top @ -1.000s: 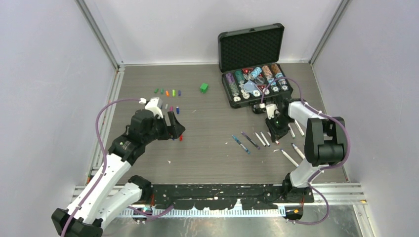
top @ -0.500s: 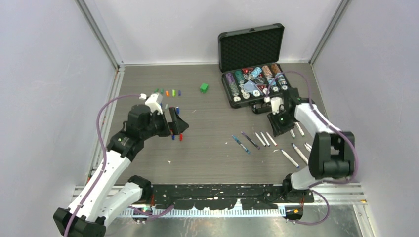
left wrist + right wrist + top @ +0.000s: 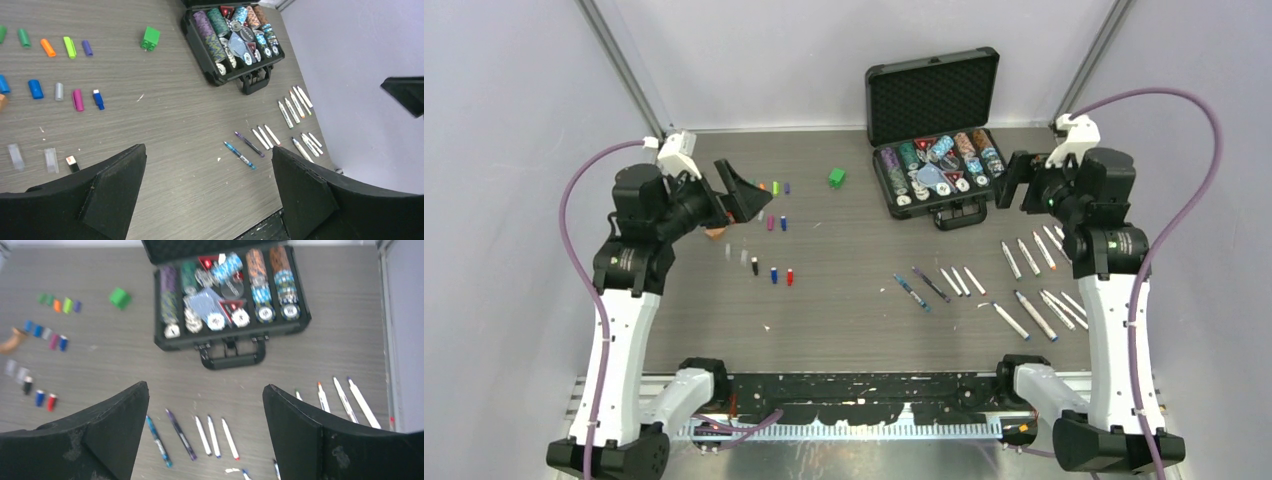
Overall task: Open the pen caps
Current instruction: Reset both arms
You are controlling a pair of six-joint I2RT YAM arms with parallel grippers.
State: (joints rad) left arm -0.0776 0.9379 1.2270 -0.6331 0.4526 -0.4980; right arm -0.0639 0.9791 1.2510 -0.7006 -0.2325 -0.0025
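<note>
Two sets of jaws are hanging high above the grey tabletop (image 3: 854, 290), both gaping fully wide and gripping nothing. Below and ahead of the left jaws, the small coloured plastic pen caps (image 3: 77, 100) are lying in loose rows. Below the right jaws, the slim white-barrelled marker pens (image 3: 214, 436) are lying side by side with tips bare. Caps and pens seem to be getting sorted apart, so the uncapping is looking essentially finished.

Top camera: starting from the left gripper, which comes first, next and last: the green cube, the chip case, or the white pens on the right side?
1. Green cube, just right of the left gripper.
2. Chip case, back right, lid up.
3. White pens, far right side.
</note>
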